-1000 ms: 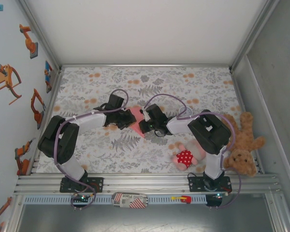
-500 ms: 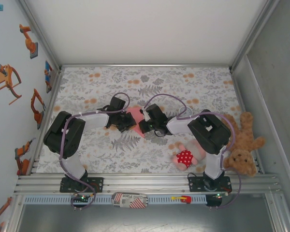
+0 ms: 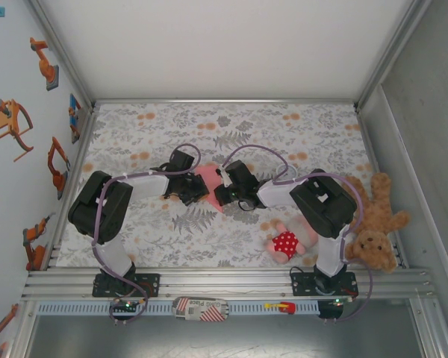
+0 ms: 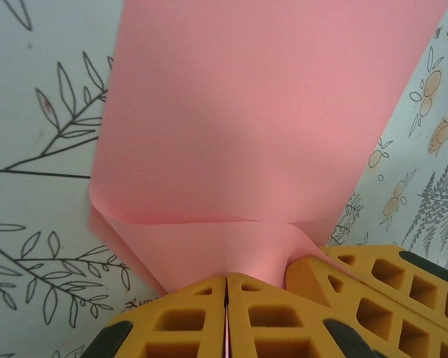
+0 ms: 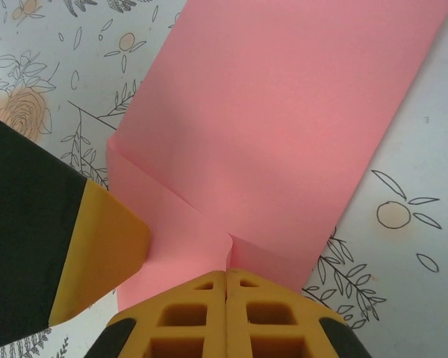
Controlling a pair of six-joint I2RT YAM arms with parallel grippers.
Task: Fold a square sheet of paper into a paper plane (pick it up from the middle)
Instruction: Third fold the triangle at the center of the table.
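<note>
Paper (image 4: 246, 127): 1 pink folded sheet, pinched by my L gripper (image 4: 226, 282) & R gripper (image 5: 226, 274), both fully closed. 2 plush toys by R base: doll (image 3: 287, 240), teddy (image 3: 375, 224).

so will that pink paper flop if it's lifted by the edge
Probably floppy: the pink paper curls and buckles where the left gripper pinches it. It looks thin, so likely very light; a push might crumple it. Its fold beside the right gripper seems to hold.
</note>
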